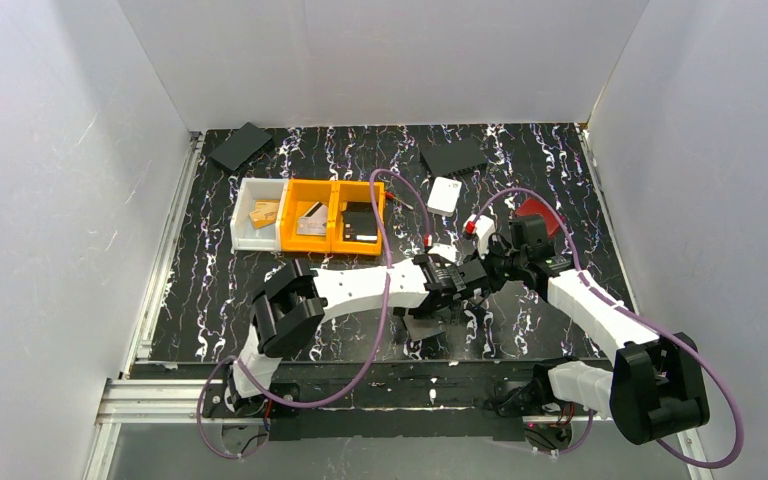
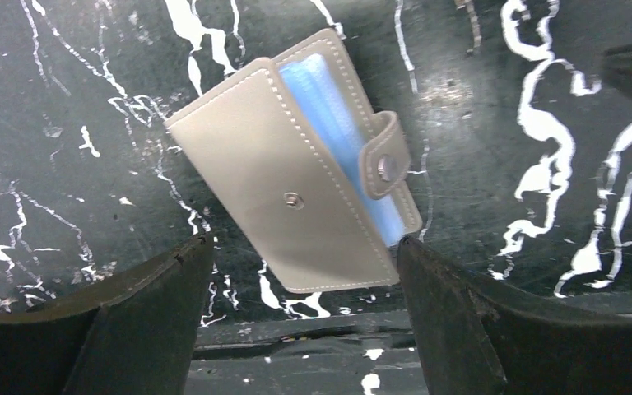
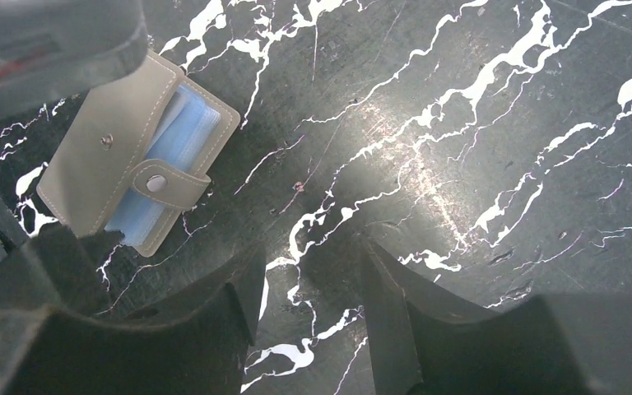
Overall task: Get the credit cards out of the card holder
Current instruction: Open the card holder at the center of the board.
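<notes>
Card holder (image 2: 296,173) lies on the counter (image 2: 66,82), strap (image 2: 385,164) unsnapped, blue inner pockets (image 2: 329,115) peeking out — can't make out separate cards. Left gripper (image 2: 300,247) over it, jaws wide apart, gripping nothing. Right gripper (image 3: 311,263) beside it — jaws apart, empty.

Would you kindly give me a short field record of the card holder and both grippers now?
card holder: flat on the table, strap unsnapped, blue inner edge showing
credit cards: none seen outside it in the wrist views
left gripper: open, fingers straddling the card holder
right gripper: open, over the table beside it
</notes>
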Robot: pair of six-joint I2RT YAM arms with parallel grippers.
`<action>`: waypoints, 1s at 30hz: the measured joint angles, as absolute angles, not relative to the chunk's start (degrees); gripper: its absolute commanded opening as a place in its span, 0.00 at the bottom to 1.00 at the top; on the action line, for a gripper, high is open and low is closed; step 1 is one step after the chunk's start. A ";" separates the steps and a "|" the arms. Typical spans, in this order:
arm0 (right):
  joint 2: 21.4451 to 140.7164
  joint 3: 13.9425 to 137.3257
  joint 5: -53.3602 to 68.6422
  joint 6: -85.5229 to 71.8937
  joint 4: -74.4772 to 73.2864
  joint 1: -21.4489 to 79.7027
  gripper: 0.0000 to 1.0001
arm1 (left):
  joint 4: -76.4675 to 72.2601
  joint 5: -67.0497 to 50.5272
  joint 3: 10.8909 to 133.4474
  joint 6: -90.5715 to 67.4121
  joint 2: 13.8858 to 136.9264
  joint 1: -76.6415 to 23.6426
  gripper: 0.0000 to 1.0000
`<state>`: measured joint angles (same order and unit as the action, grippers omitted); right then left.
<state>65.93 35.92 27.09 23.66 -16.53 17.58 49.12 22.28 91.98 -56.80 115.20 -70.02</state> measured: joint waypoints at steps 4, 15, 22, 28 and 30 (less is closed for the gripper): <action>65.93 35.92 27.11 23.66 -16.56 17.58 0.54 | 51.46 22.61 92.03 -57.19 115.96 -70.04 0.68; 65.93 35.92 27.73 23.68 -16.58 17.26 0.54 | 51.81 24.93 87.61 -59.18 111.90 -70.04 0.19; 65.45 36.01 34.52 24.08 -18.28 17.26 0.54 | 41.85 24.88 69.82 -60.58 96.03 -69.06 0.00; 66.08 37.41 43.68 24.38 -20.62 18.13 0.54 | 25.54 21.47 51.92 -61.82 80.05 -65.19 0.00; 66.50 37.89 45.84 24.38 -20.62 19.55 0.54 | 20.18 19.27 48.10 -62.61 77.54 -63.09 0.00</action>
